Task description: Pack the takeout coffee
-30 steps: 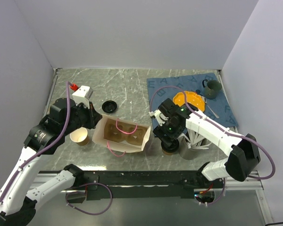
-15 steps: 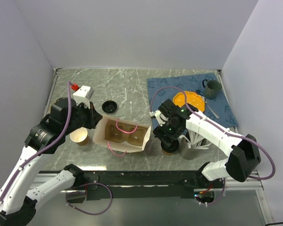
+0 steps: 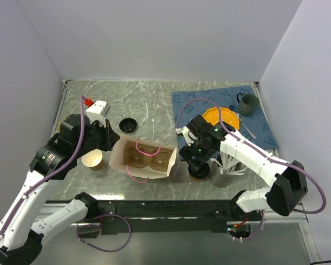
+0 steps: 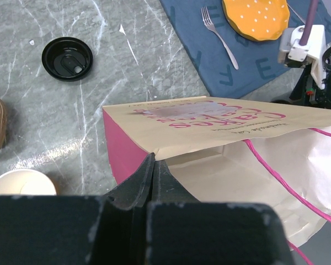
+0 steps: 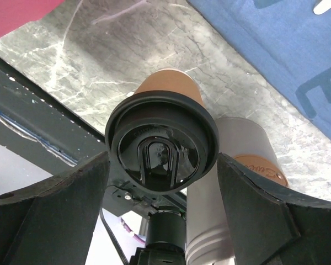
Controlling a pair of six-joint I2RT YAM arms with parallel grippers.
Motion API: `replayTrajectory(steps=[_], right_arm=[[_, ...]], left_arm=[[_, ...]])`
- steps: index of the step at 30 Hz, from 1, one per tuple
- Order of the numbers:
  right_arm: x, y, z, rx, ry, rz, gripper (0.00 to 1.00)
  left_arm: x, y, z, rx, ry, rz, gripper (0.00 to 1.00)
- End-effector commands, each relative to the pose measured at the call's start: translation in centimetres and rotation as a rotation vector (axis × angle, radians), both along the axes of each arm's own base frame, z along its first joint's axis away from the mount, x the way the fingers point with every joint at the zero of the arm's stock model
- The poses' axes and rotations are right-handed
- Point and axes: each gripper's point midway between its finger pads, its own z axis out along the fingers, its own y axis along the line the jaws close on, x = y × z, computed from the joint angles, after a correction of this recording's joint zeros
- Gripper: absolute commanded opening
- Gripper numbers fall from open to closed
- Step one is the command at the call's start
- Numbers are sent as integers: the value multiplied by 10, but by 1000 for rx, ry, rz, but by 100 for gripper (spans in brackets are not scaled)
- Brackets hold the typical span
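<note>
The right jaws stand wide apart, one finger (image 5: 49,210) on each side of the takeout coffee (image 5: 163,141). The cup stands upright on the bench (image 5: 99,49) between them, black lid on. Each finger comes close to the lid's rim; whether either one touches it cannot be told. Just to the right of these jaws a grey canister (image 5: 231,165) stands against the cup's side. Beyond the jaws lies a blue cloth (image 5: 265,44), and to their far left a pink corner of the paper bag (image 4: 209,124) shows.

The left jaws are pinched tight on the near rim of the paper bag, close to its pink left corner. The bag stands open in front of them, with pink cord handles (image 4: 276,171) trailing across its mouth. In the top view a brown tray (image 3: 137,157) with round holes lies inside it. Just to the left of these jaws stands an open cup (image 4: 22,182) with a cream inside. Farther ahead and to the left, a loose black lid (image 4: 67,58) lies hollow side up on the marble. Far beyond the bag, on the blue cloth, lie a fork (image 4: 219,36) and an orange plate (image 4: 256,16). A dark green mug (image 3: 247,104) stands at the cloth's far corner.
</note>
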Motion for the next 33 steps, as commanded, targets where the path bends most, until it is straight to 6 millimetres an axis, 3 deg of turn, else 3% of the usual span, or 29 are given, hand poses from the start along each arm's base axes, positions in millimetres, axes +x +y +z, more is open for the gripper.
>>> replayTrajectory(steps=[1,33], right_arm=[[6,5,19,58,-59,-28,86],[0,4,-9,1,-79,-108,88]], left_arm=[[2,0,15,-17,-47,-5,1],[4,-1,17,-21,-42,3,1]])
